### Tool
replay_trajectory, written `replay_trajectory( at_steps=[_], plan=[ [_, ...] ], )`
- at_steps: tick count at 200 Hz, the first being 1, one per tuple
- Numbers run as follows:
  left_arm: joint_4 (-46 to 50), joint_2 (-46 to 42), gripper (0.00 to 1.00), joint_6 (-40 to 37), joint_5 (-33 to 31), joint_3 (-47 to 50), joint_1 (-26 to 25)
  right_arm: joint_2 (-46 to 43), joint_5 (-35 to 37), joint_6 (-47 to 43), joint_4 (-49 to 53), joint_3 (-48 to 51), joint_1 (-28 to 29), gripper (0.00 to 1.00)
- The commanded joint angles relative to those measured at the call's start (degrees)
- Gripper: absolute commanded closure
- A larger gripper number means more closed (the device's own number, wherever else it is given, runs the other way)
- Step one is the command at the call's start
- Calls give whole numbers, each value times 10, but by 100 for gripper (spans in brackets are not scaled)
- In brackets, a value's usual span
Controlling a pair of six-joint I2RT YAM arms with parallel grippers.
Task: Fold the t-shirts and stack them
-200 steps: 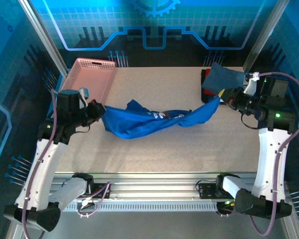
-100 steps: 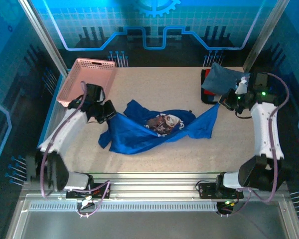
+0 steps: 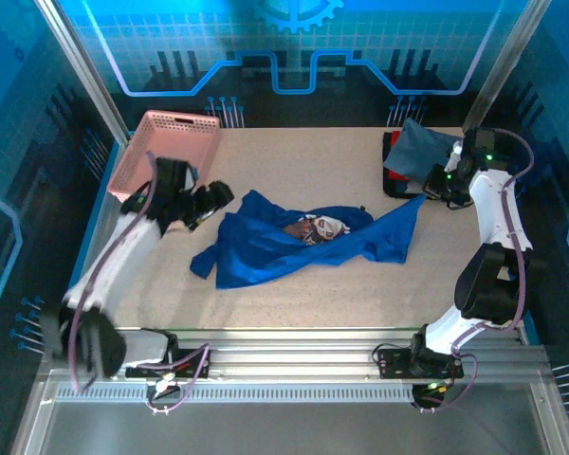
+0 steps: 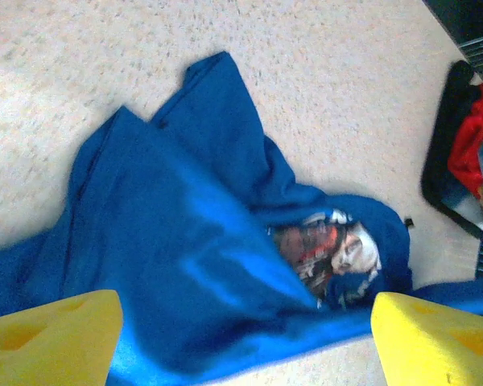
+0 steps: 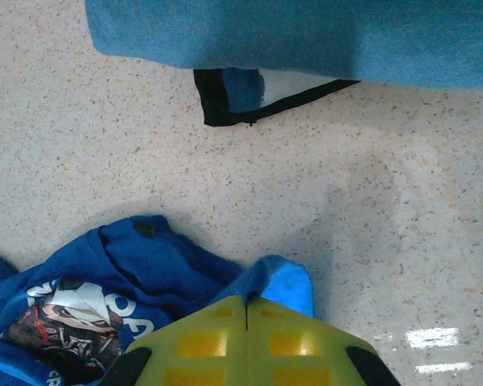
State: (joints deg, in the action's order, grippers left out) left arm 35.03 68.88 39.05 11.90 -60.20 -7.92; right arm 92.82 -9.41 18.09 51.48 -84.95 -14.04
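Note:
The royal-blue t-shirt [image 3: 294, 242] lies crumpled across the middle of the table, its printed graphic [image 3: 320, 227] partly showing. My left gripper [image 3: 213, 197] hovers open just left of it. In the left wrist view the yellow fingers [image 4: 48, 338] stand wide apart with the blue t-shirt [image 4: 169, 241] lying below them. My right gripper [image 3: 434, 188] is shut on the shirt's right corner [image 5: 286, 281], its jaws pressed together in the right wrist view. The slate grey-blue t-shirt [image 3: 422, 152] rests folded at the back right, also at the top of the right wrist view [image 5: 306, 32].
A pink perforated basket [image 3: 166, 152] stands at the back left, close behind my left arm. Dark black and red cloth [image 3: 394, 175] lies under the grey-blue shirt. Bare tabletop [image 3: 294, 313] runs along the near edge.
My left gripper opened and let go of the blue t-shirt, whose left end dropped onto the table. The right gripper kept its hold and came down closer to the table.

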Motion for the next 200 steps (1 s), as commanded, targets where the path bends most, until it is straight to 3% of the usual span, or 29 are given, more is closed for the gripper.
replay_trajectory(
  at_steps=[1,22,46,101,179,200],
  plan=[
    [58,-98,19,82,36,120,-10,-6,-1,-8,-10,7,-1,100],
    [79,-160,22,118,52,189,-34,-19,-5,-8,-15,25,-1,100],
    [91,-147,25,128,38,228,-56,-28,-20,-1,-24,44,2,100],
    [-5,-31,35,152,17,279,-67,-39,-31,-2,-34,74,19,100],
    [-101,97,48,152,-35,264,-68,-64,-39,-6,-35,96,23,100],
    [-125,145,57,149,-41,250,-68,-72,-41,-9,-38,109,23,100]
  ],
)
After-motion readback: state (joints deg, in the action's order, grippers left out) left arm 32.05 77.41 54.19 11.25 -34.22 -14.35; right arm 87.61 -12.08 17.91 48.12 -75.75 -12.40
